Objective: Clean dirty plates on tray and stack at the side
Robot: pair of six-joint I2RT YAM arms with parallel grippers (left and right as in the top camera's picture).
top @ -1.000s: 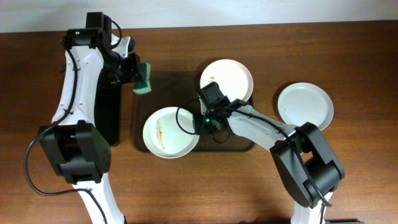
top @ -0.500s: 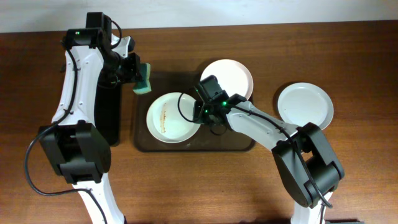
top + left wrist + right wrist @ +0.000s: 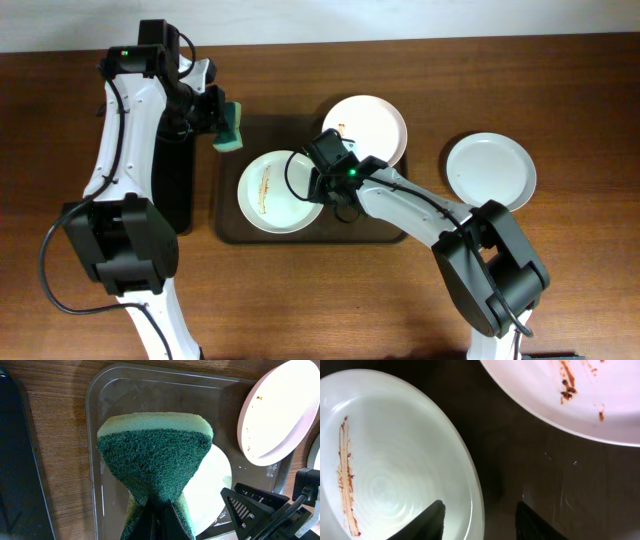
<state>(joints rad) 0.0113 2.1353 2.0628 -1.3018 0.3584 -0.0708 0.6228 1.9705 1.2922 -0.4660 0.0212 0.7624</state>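
Wiping looks about to begin. The left fingers pinch the sponge above the tray's far-left corner. The right fingers stand apart, straddling the right rim of the streaked plate on the tray's left half. Next, likely: steady the plate, then lower the sponge onto the streak.

Brown wooden table, black oblong object at left.

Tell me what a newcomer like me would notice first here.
Probably the green sponge, pinched in the left gripper above the upper left corner of the tray in the overhead view. Next comes the streaked plate, white with a brown smear, lying on the tray with its rim straddled by the right gripper. A clean-looking plate sits alone on the table to the right.
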